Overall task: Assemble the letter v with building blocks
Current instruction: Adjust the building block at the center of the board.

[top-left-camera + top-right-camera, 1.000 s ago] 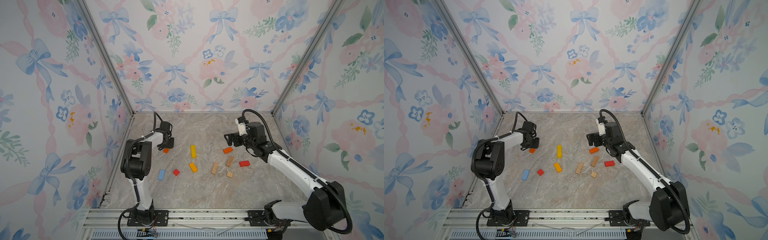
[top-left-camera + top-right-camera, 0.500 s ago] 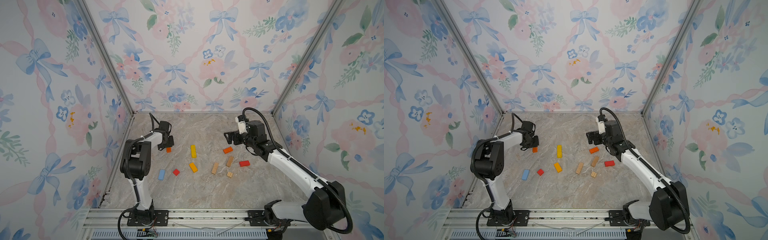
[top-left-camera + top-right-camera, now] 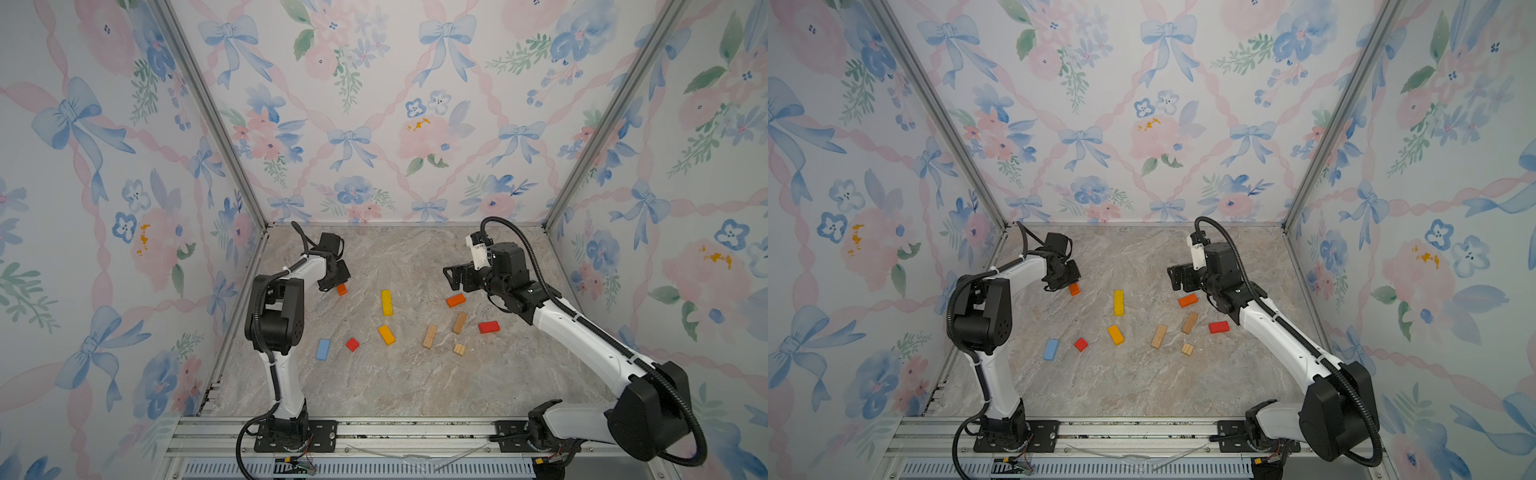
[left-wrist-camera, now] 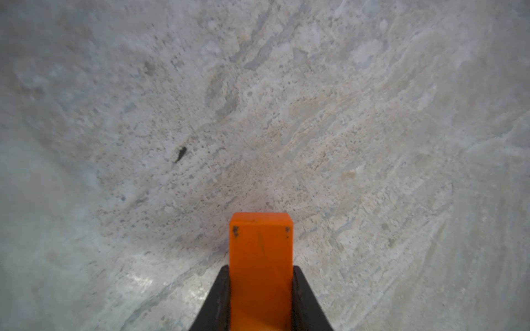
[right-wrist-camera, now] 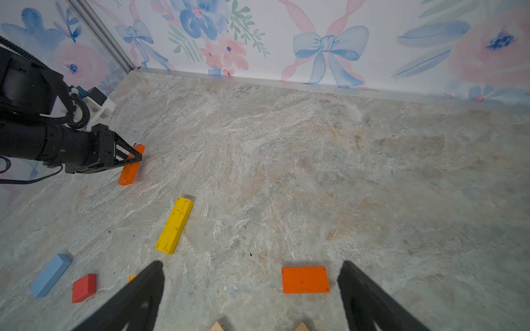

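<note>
Left claw [image 4: 261,269] grips an orange block [image 4: 261,243], partly hidden in both top views; right claw [image 5: 252,263] hangs released.

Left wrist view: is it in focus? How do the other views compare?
Left wrist view: held orange block sharp, tabletop blurring toward the frame's edges, with a sheen beside the jaws. Right wrist view: yellow block crisp, no glare. Both top views: even light, faint shadows.

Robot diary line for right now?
left end effector: shut on small orange wooden block | right end effector: open, empty | V: not begun
</note>
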Controlling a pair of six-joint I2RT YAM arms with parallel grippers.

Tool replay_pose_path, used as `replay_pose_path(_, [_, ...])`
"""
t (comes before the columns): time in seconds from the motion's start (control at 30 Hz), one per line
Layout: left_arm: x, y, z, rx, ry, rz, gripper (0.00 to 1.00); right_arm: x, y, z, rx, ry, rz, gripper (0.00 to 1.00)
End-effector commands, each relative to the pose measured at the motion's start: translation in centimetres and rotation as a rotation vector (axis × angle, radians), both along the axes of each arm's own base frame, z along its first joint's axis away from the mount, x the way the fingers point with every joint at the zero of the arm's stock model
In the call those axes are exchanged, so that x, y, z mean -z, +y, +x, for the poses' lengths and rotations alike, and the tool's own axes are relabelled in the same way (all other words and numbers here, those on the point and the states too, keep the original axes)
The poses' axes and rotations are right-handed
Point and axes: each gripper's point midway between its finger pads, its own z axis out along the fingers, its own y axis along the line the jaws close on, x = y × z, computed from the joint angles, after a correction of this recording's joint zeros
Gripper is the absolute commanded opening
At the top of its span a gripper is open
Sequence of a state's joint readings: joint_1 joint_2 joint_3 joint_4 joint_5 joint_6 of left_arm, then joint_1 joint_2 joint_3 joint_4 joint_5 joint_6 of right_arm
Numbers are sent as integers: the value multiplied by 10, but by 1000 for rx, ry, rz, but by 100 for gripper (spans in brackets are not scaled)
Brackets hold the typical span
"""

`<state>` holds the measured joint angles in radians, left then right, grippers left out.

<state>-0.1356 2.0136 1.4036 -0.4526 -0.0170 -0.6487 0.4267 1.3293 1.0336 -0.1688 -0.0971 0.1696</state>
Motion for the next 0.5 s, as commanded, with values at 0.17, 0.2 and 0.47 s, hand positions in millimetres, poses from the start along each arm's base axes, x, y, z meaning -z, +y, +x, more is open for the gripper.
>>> replay_pose_path(0.17, [18,13,4,-138,60,5,8,-11,8,3,4,-6,26,96])
replay_pose_path(0.2, [19,14,5,-144,60,11,8,-11,8,3,3,-5,27,96])
replay_pose_path(0.47, [23,22,6,-161,78,56,15,-6,10,2,7,11,34,96])
